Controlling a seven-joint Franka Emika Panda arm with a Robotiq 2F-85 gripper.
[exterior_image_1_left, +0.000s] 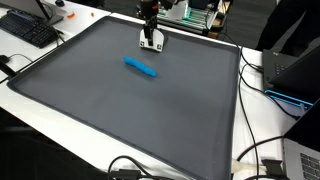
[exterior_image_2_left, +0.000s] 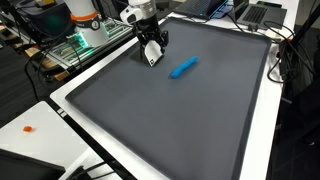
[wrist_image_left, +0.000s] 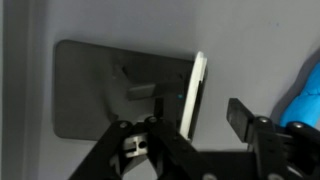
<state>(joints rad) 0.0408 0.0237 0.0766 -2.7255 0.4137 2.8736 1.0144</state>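
I am looking at a broad dark grey rubbery mat (exterior_image_1_left: 130, 110) that fills about half of both exterior views; it lies on a white rectangular table (exterior_image_2_left: 45, 110), whose rim shows as a pale band round the mat's edges. At the upper left of an exterior view sits a black computer keyboard (exterior_image_1_left: 30, 30), off the mat. My black two-finger gripper (exterior_image_1_left: 151, 36) hangs at the top centre of that frame, close to the mat's far edge; from the opposite camera it appears in the upper middle, pointing straight down.

Directly beneath it is an L-shaped bookend with a thin dark base and a white upright plate; in the wrist view it takes up the centre left, its white edge running upright through the middle. The jaws stand parted; one dark fingertip (wrist_image_left: 240, 115) sits right of that white edge with a strip of mat between them, so I see nothing clamped.

The small bright blue cylinder, shaped like a marker (exterior_image_1_left: 140, 67), lies flat on the mat near the bookend, just below the gripper in the exterior frame; its end shows at the wrist view's right edge.
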